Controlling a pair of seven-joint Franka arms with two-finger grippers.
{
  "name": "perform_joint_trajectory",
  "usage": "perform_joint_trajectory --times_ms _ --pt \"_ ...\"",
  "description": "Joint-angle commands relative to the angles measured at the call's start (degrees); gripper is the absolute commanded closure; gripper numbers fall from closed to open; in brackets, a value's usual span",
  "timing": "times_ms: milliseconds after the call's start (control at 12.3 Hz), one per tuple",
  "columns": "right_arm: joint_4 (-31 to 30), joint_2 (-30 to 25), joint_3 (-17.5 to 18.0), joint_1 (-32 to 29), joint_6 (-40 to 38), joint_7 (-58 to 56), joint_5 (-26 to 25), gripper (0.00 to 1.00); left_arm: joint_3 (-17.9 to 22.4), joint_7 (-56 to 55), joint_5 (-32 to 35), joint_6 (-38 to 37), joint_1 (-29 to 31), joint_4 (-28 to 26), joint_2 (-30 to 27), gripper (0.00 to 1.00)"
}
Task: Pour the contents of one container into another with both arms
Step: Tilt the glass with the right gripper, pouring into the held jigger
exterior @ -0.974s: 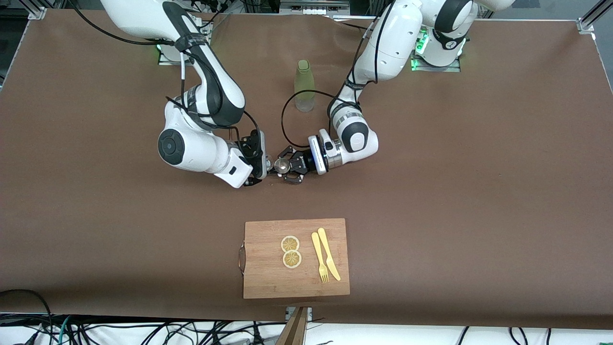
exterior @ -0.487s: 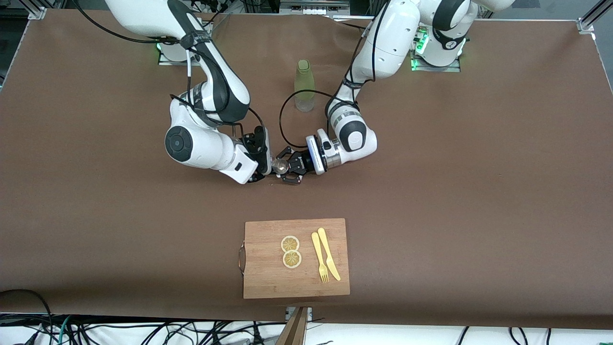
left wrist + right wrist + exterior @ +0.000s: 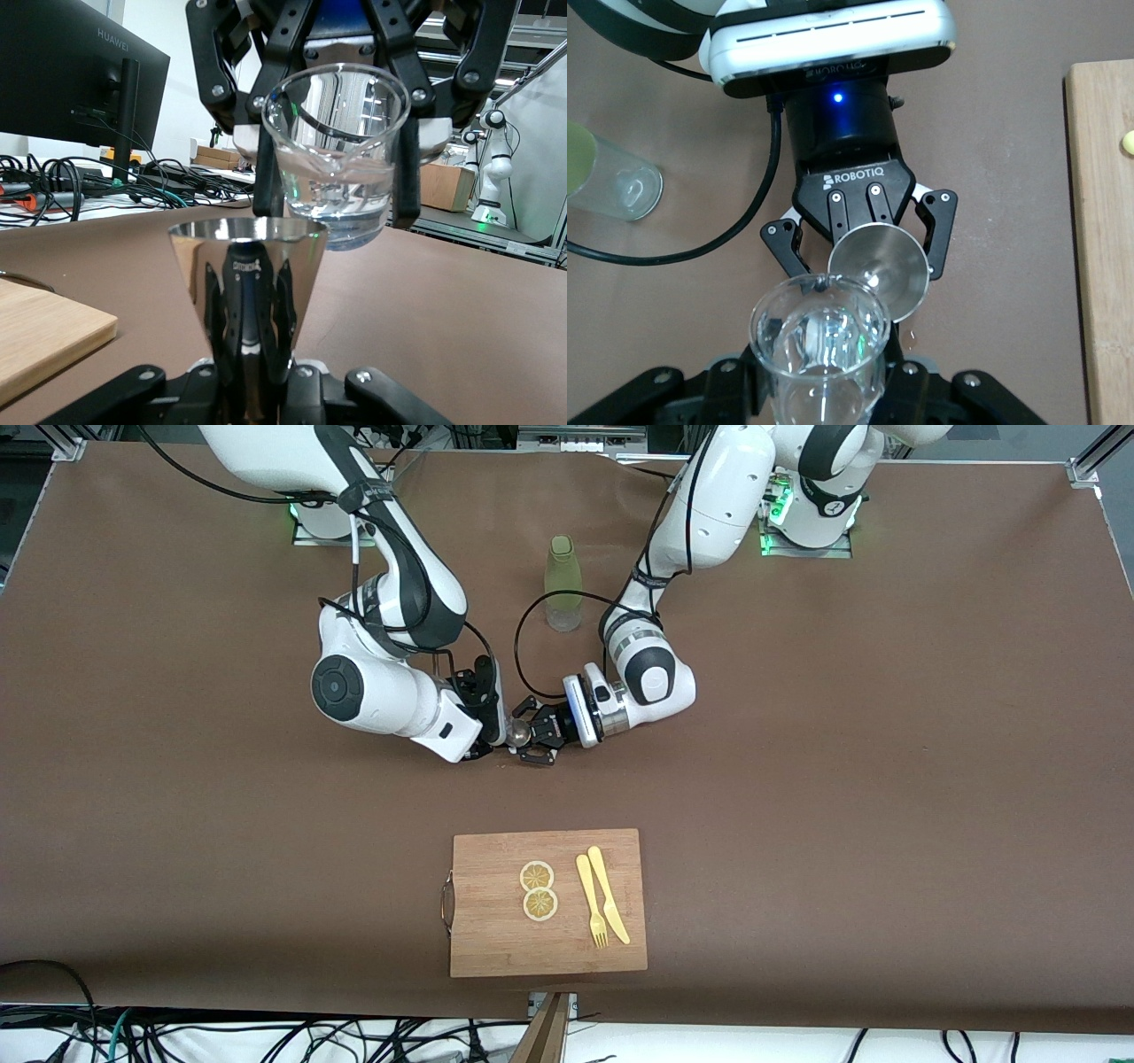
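The left gripper (image 3: 523, 737) is closed on the jigger (image 3: 518, 732) and holds it above the bare tabletop (image 3: 797, 779), in the middle stretch between the bottle (image 3: 563, 583) and the cutting board (image 3: 547, 902). In the left wrist view the jigger (image 3: 248, 292) stands upright, its long axis vertical and its wide upper cone opening upward, with the narrow waist caught between the gripper's fingers (image 3: 213, 310). The right gripper (image 3: 490, 731) comes in from the right arm's end and is clamped on the glass (image 3: 337, 155), which sits just beside and slightly above the jigger's rim. The glass is tipped, so its long axis leans: its mouth faces partly sideways toward the jigger while its thick base points away, and clear liquid lies pooled in its lower part. In the right wrist view the glass (image 3: 819, 341) overlaps the edge of the jigger (image 3: 881, 270), and whether the two touch cannot be told. The two grippers meet almost fingertip to fingertip over the same spot on the table. The bottle stands upright, farther from the front camera than both grippers. On the cutting board, nearer to the camera, lie two lemon slices (image 3: 538, 890), and beside them a fork (image 3: 591, 902) and a knife (image 3: 609, 895).
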Motion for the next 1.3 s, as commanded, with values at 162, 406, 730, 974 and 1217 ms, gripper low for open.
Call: perform_joint_trajectory --times_ms 162,406,730,974,1217 --pt "-1.8 -2.0 0.9 0.2 0.6 3.1 -2.9 0.63 1.4 1.3 -8.1 0.7 -2.0 1.6 1.1 1.0" --pt "-1.8 -1.8 0.9 0.2 1.2 4.2 -2.9 0.63 1.4 1.2 -8.1 0.7 -2.0 1.6 1.1 1.0" --pt "-1.6 -1.8 0.9 0.1 1.5 4.8 -2.9 0.63 1.4 1.3 -8.1 0.7 -2.0 1.6 1.1 1.0" --pt "-1.5 -1.8 0.9 0.0 1.8 4.8 -2.9 0.63 1.4 1.3 -8.1 0.7 -2.0 1.6 1.1 1.0" --pt "-1.5 -1.7 0.9 0.0 1.9 4.8 -2.9 0.63 1.5 1.3 -8.1 0.7 -2.0 1.6 1.1 1.0"
